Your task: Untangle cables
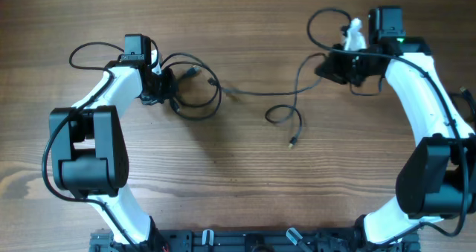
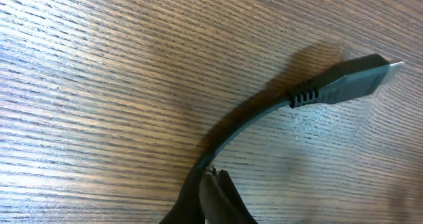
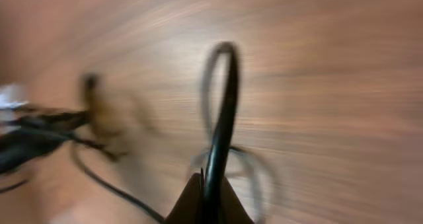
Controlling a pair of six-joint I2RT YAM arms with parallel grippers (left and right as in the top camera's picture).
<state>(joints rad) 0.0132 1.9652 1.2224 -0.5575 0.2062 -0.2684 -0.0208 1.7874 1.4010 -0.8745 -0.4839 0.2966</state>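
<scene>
Overhead, I am watching the thin black flexible cables [image 1: 260,93] lying across the middle of the brown wood-grain table [image 1: 223,185], strung between my two arms. A loose coil [image 1: 216,96] is sitting just beside the left gripper [image 1: 162,85], and one strand is running from it toward the right gripper [image 1: 336,68]. A small loop [image 1: 279,114] with a metal-tipped end [image 1: 291,142] is lying below that strand. The left wrist view is showing the left fingers [image 2: 225,197] pinched fully together on a cord just behind a dark moulded plug [image 2: 340,82]. The right wrist view is smeared, but the right fingers [image 3: 188,201] are also clamped tight on a cord, which is arching upward in front of them. I am holding two separate cables, the right one's end just coming clear of the left coil. If I am pulling the arms apart while the two are still caught on each other, I am cinching a knot rather than opening it. I am also gripping very thin cord with shut jaws, so any sharp tug risks it sliding out. On the left, the plug may jam against the fingertips. A taut strand could drag the small loop and its free tip across the wood into a fresh crossing. With the right view this blurred, I am judging tension poorly.
</scene>
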